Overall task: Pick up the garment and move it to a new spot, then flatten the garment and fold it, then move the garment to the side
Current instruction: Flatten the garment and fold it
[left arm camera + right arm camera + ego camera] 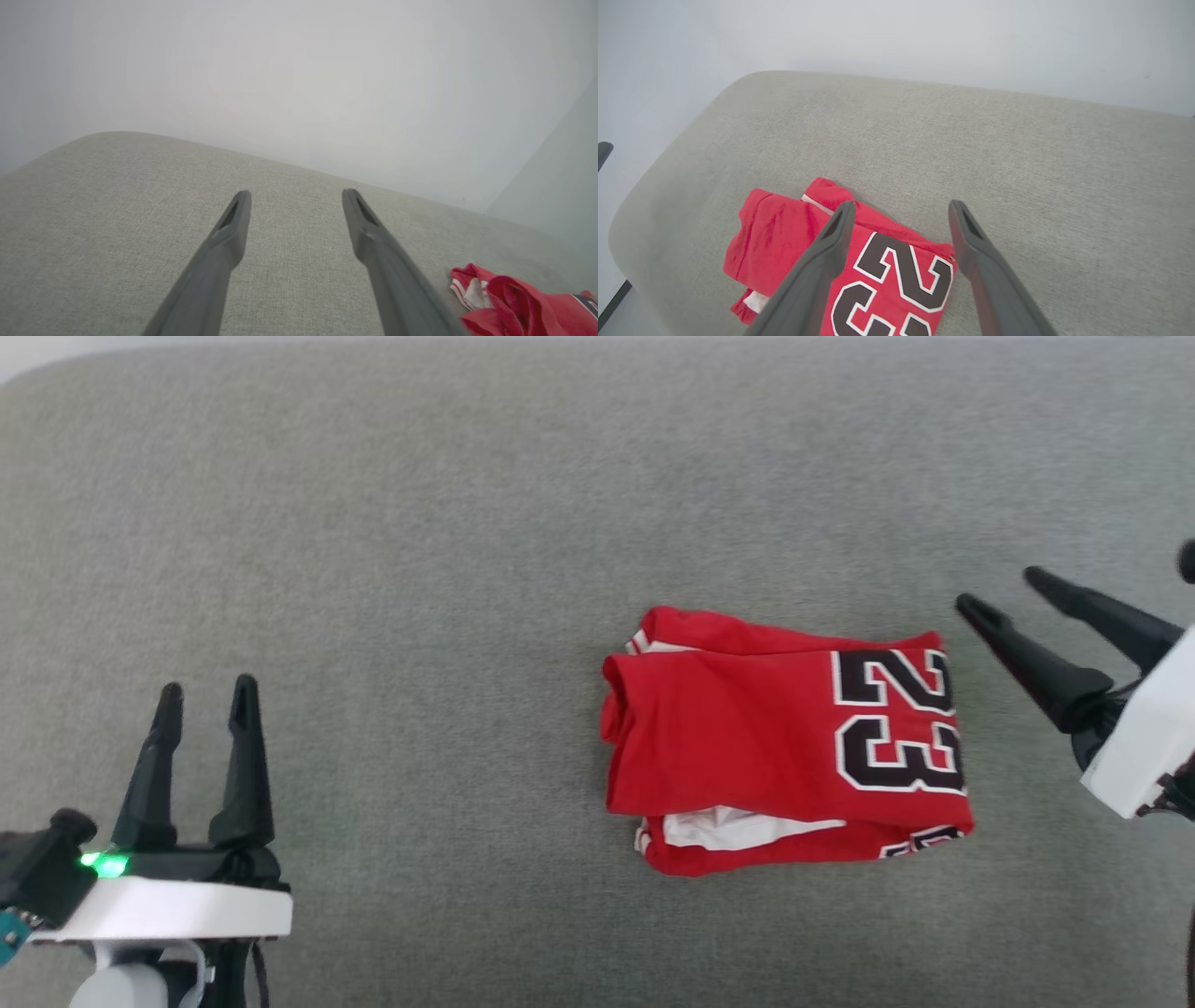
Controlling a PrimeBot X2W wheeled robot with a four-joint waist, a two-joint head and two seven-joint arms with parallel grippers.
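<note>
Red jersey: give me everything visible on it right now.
The jersey is red soft fabric, folded into a compact, slightly lumpy rectangle. A black white-outlined 23 print lies sideways at its right end; a white layer shows at the near edge, striped trim at the far left corner. It lies flat on the grey fabric surface, right of centre. Only that surface touches it: the open right hand hangs just off its right end, the open left hand far to the left.

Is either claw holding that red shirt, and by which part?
Nothing is held. The left gripper and right gripper both have open jaws, clear of the folded garment.
</note>
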